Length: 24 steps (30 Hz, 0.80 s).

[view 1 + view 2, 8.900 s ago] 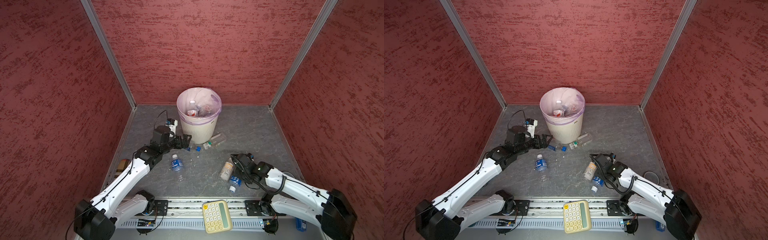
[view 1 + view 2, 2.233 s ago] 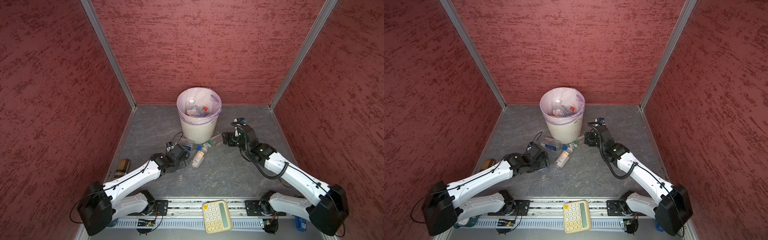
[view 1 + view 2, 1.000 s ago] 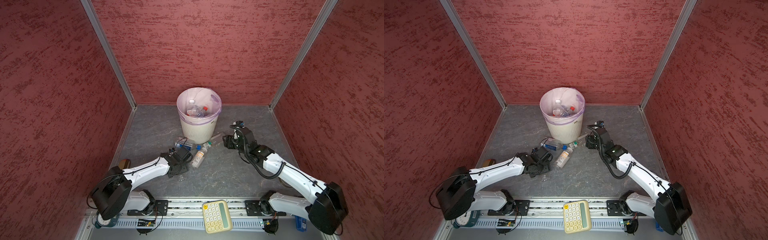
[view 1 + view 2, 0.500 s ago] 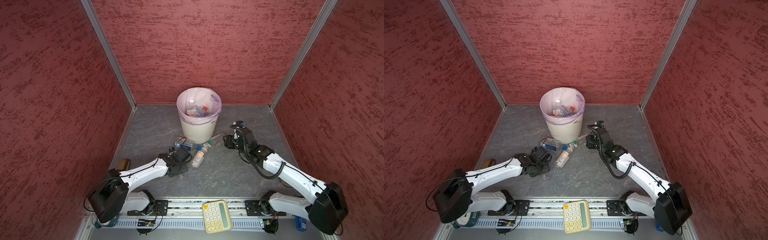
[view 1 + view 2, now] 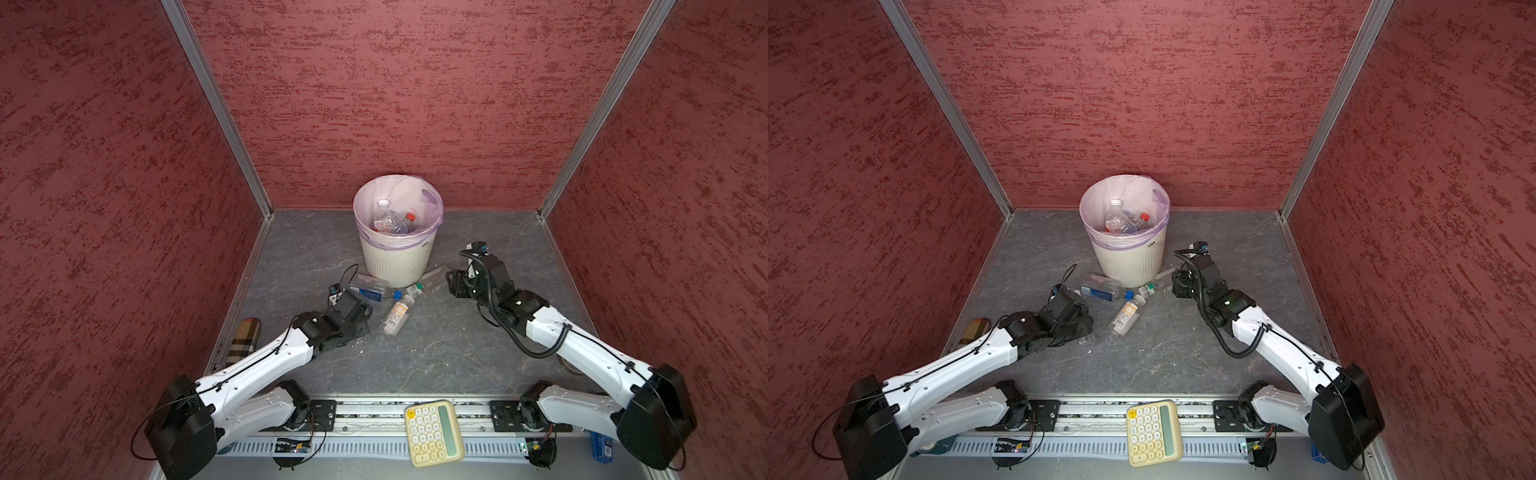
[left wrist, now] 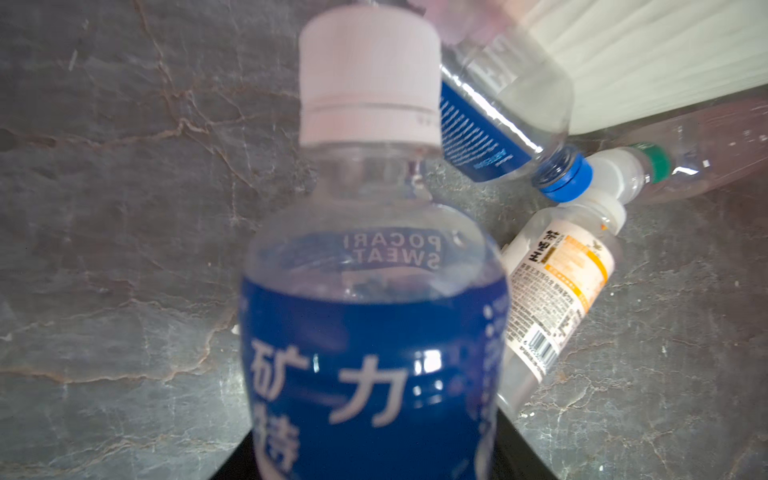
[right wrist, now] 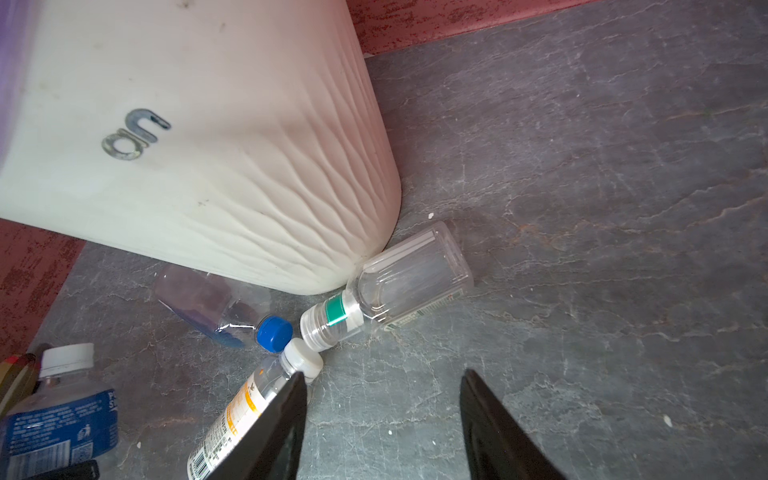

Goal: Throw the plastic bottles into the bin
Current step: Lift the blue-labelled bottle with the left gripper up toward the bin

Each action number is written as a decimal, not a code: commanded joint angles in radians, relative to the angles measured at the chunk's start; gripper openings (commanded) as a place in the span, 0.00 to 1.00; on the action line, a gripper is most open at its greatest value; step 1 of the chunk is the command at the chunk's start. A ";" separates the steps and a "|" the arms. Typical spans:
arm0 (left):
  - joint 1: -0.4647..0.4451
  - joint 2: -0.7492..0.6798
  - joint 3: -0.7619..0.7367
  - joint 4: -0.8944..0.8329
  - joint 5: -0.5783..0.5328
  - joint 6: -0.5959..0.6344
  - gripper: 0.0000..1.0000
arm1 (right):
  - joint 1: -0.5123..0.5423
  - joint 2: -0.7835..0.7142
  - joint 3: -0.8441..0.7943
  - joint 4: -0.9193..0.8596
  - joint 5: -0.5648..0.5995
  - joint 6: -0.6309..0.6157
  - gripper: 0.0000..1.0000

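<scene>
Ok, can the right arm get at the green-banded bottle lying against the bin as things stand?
Probably yes. The right pincer is open, with the green-banded bottle just ahead and bare floor between them. Only the yellow-label bottle lies close beside one finger.

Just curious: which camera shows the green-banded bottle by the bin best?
The right wrist view: the green-banded bottle lies whole and sharp beside the bin. Both top views show the bottle tiny; the left wrist view crops the bottle.
</scene>
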 commanded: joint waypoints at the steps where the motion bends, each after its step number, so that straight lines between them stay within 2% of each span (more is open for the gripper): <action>1: 0.018 -0.062 0.009 -0.007 -0.046 0.067 0.41 | -0.010 -0.015 -0.005 0.009 -0.012 0.014 0.59; 16: 0.068 -0.255 0.050 0.018 -0.064 0.209 0.43 | -0.009 0.009 0.019 0.007 -0.017 0.008 0.59; 24: 0.078 -0.271 0.088 0.025 -0.056 0.254 0.44 | -0.010 0.015 0.017 0.010 -0.018 0.011 0.59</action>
